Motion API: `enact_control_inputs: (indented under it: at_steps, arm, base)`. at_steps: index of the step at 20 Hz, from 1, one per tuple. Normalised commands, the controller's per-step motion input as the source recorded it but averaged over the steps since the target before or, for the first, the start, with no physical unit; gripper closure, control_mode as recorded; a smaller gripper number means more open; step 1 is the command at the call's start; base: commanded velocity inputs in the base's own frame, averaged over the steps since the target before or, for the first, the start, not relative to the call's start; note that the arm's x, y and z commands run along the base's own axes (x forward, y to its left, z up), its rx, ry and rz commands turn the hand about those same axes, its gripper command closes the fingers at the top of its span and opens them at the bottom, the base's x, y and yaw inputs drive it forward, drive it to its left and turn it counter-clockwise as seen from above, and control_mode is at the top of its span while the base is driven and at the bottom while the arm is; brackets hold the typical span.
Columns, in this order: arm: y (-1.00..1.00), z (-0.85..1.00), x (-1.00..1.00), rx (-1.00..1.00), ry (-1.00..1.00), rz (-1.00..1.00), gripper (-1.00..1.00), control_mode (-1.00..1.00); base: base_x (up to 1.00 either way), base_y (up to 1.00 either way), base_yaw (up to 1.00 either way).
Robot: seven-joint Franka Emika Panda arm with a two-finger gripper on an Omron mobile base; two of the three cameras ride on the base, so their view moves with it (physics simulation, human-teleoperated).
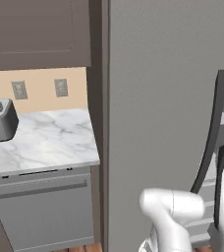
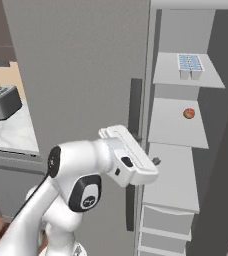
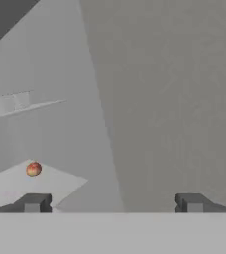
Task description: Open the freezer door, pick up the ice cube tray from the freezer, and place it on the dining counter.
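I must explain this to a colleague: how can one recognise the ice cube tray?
Look into the open freezer, right of the freezer door. The ice cube tray sits on the top shelf: pale blue, with square cells, unlike the small round red item one shelf below.

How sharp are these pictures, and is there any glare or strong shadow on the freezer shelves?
Right base view: crisp, evenly lit, no glare; the ice cube tray and the small red-orange item read clearly on pale shelves, with soft shading deeper inside the freezer. Left base view: flat light, freezer door matte, faintly grainy. Hand view: softer, the red-orange item slightly blurred; open tool casts no visible shadow.
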Motion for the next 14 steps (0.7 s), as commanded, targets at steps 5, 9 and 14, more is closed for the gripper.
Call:
enact_control_inputs:
  at_steps: [5, 9, 14]
  arm:
    - [1.00, 0.34, -0.25, -0.02, 0.24, 0.41, -1.00, -1.00]
    - [1.00, 0.44, -0.16, 0.00, 0.27, 0.40, -1.00, -1.00]
    - [1.00, 0.48, -0.08, 0.00, 0.28, 0.35, -1.00, -1.00]
  base:
    - [0.00, 0.00, 0.00]
    - [0.00, 0.00, 0.00]
    - [0.00, 0.00, 0.00]
